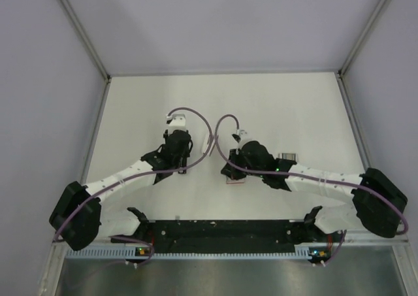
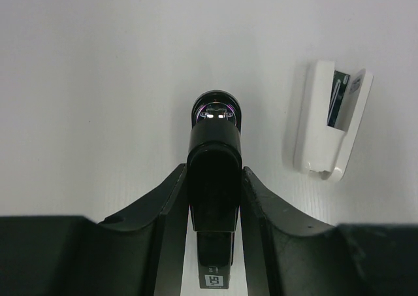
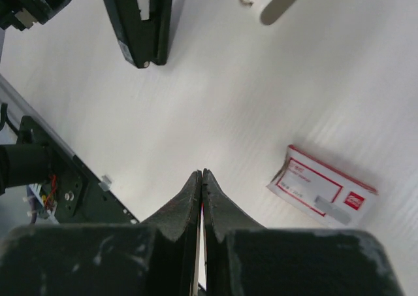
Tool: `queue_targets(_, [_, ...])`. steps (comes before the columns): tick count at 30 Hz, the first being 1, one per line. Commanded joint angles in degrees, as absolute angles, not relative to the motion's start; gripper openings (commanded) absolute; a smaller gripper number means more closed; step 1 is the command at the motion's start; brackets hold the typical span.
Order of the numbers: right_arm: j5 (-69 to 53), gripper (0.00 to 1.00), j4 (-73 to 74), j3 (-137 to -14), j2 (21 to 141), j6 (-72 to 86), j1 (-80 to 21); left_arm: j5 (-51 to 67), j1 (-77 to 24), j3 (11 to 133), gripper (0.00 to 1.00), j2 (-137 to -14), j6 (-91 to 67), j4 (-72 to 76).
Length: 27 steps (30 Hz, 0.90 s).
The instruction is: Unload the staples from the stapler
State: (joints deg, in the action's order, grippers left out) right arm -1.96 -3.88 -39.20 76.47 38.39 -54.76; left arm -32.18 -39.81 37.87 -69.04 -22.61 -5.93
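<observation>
left gripper [image 2: 215,170] is clamped narrow on a black elongated object [image 2: 214,198], fingers touching both its sides. right gripper [image 3: 201,174] is closed, fingers pressed together. white stapler [image 2: 324,123] is laid open on the table [image 2: 98,80], to the right of the left gripper. staples [image 3: 332,209]: 1 short grey strip is seen resting on the red-and-white box [image 3: 304,178], near the right gripper.

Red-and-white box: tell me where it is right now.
In the right wrist view the red-and-white box lies flat on the table at the picture's lower right, just beside the right hand, with a grey strip resting on it.
</observation>
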Motion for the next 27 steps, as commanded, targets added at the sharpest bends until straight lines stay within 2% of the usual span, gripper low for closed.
queue_targets(1, [-0.27,0.0,-1.42,-36.57,67.79,37.88,-51.6,-31.21,-35.96,41.48,0.0,-71.36,-21.45,-0.44])
queue_targets(11, [3.34,0.0,8.79,-36.91,56.78,34.54,-47.37,-17.77,-22.42,51.75,0.0,-79.62,-20.13,0.26])
queue_targets(20, [0.97,0.0,8.88,-36.12,55.73,34.98,-47.29,-2.83,-13.37,70.82,0.0,-98.33,-18.55,-13.43])
queue_targets(27, [0.88,0.0,8.88,-35.25,54.14,34.89,-47.2,2.2,-10.99,79.0,0.0,-107.3,-18.28,-21.7])
